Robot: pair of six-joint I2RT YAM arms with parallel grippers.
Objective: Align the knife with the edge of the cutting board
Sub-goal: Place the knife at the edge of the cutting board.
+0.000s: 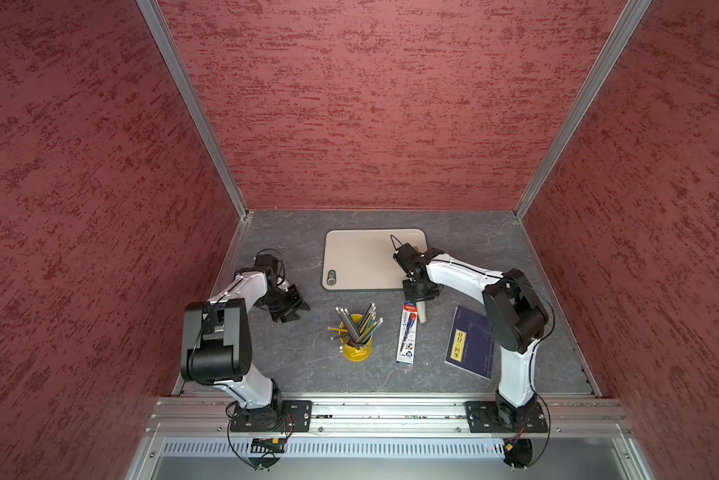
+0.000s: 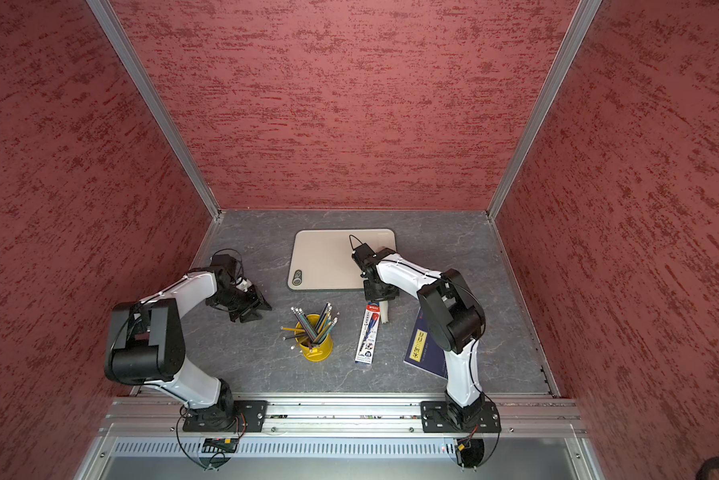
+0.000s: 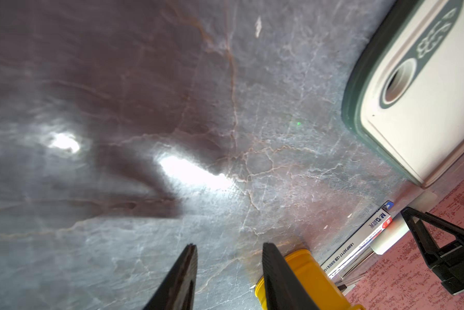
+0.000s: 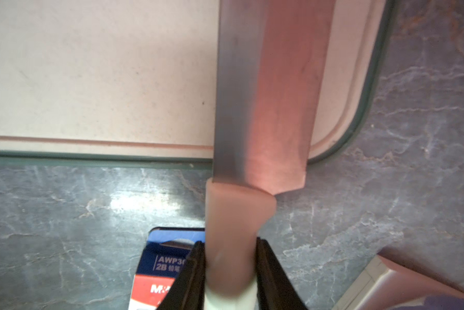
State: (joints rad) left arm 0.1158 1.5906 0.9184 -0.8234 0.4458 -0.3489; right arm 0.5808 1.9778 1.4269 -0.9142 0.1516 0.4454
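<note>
The knife [image 4: 263, 107] is held by its off-white handle, on which the fingers of the right gripper [image 4: 229, 249] are clamped. Its blade is laid over the cutting board [image 4: 91, 67], just inside one short edge and nearly parallel with it; the handle projects over the desk [image 4: 64, 201]. The fingers of the left gripper [image 3: 228, 249] are seen apart, with nothing between them

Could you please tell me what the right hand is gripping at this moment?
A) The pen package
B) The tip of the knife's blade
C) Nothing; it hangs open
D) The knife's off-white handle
D: in the right wrist view the right hand is clamped on the off-white handle of the knife, whose blade lies over the cutting board.
</note>
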